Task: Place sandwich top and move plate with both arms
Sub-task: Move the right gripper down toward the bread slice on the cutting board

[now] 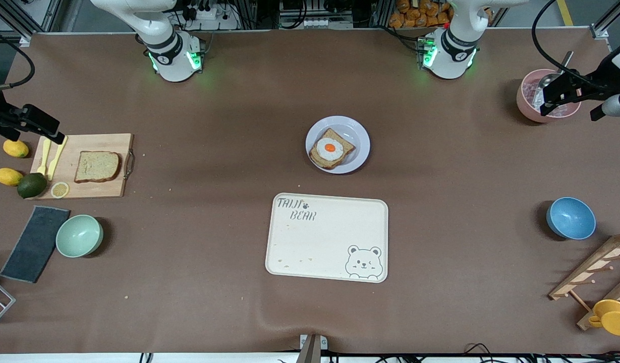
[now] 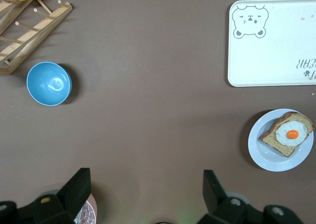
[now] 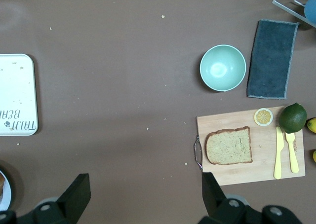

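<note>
The right gripper (image 1: 52, 135) hangs high at the right arm's end of the worktop (image 1: 214, 262), over the corner of the cutting board (image 1: 82, 189), its jaws spread wide and empty. The sandwich top (image 1: 97, 166) lies flat on that board, beside the yellow cutlery (image 1: 52, 156). To lift it cleanly, the jaws should probably drop over the slice's middle and pinch across two opposite crusts, gently, since the bread looks soft. At mid-worktop the plate (image 1: 357, 136) carries the slice bearing a fried egg (image 1: 331, 148); the tray (image 1: 330, 237) lies nearer the camera. Over the pink bowl (image 1: 526, 103) the left gripper (image 1: 559, 98) waits with jaws equally spread, holding nothing
</note>
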{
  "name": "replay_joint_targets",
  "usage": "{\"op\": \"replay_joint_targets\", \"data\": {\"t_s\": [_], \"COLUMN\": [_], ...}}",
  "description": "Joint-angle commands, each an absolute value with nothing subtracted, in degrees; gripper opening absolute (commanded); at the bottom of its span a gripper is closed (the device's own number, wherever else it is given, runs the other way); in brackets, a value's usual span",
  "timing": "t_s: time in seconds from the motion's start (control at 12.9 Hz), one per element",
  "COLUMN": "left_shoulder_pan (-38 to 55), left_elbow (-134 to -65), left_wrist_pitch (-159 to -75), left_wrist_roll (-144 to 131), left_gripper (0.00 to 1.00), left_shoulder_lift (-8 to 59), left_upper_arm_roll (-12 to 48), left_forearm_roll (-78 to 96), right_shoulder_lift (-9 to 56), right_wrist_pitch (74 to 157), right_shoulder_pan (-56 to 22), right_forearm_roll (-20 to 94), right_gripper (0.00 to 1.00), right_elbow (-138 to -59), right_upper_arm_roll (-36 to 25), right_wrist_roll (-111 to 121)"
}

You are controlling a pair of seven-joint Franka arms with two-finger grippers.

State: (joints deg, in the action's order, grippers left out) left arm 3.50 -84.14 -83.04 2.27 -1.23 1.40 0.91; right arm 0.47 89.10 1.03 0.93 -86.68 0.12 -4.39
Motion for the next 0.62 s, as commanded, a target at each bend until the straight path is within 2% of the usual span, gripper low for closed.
{"op": "replay_joint_targets", "data": {"t_s": [0.0,0.31,0.54], "left_shoulder_pan": [3.5,3.7,4.2], "left_elbow": [-83.7,-83.6,-83.6], "left_wrist_pitch": [-82.1,-82.1,-81.8], "left_wrist_roll": [1.5,1.4,1.5], "left_gripper": [1.0,1.0,1.0], "left_shoulder_lift": [-1.7,-1.0,-0.8], "left_upper_arm_roll": [1.2,1.3,1.4], "left_forearm_roll": [1.7,1.5,1.0], "right_shoulder_lift": [1.7,1.8,2.4], "right_wrist_pitch": [88.1,87.9,88.2], "right_shoulder_pan": [-0.5,-0.2,0.7], "right_forearm_roll": [-0.8,-0.5,-0.4], "right_gripper": [1.0,1.0,1.0], "right_elbow": [-85.0,-85.8,-89.4], "right_upper_arm_roll": [-0.2,-0.2,-0.4], "right_wrist_roll": [-5.9,-5.5,-5.8]}}
